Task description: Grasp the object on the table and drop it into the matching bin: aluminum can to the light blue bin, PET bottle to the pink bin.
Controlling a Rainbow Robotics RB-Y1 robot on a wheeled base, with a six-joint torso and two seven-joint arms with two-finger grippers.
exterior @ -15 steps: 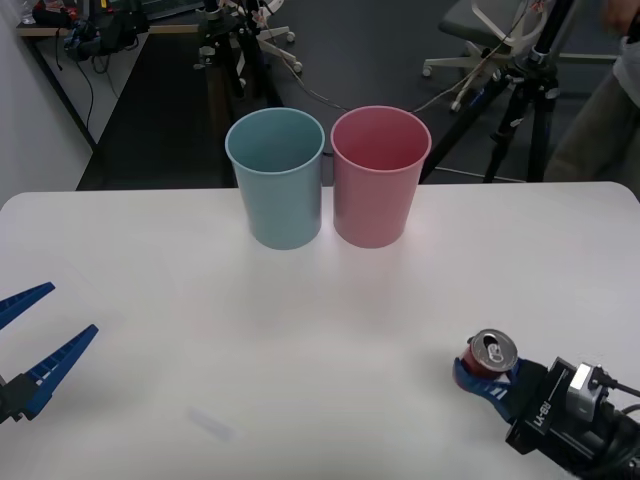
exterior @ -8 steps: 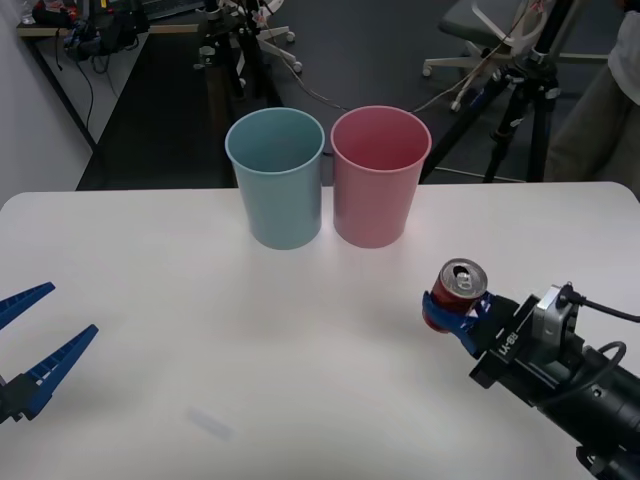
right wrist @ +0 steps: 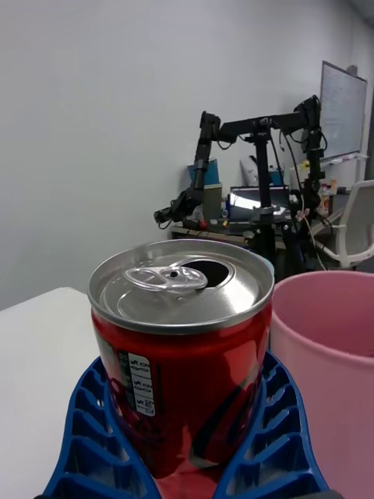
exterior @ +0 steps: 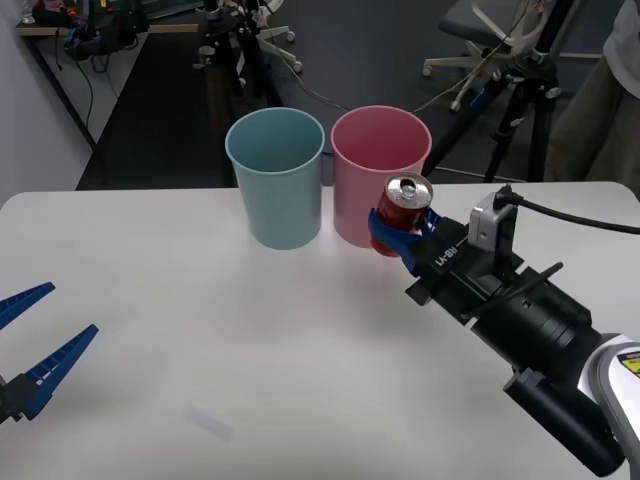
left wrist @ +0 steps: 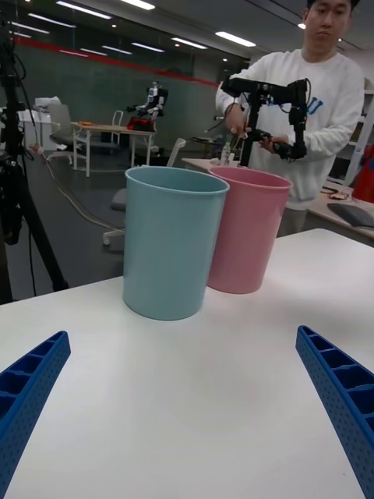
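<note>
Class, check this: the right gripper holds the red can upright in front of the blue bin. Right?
Wrong bin. The right gripper holds the can upright in front of the pink bin, as the front view shows; the blue bin stands beside it.

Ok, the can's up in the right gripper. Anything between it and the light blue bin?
Yes: the pink bin. The can, held in the right gripper, hangs in front of the pink bin's wall, and the light blue bin stands just beyond it to the robot's left. The left gripper waits low, well clear.
</note>
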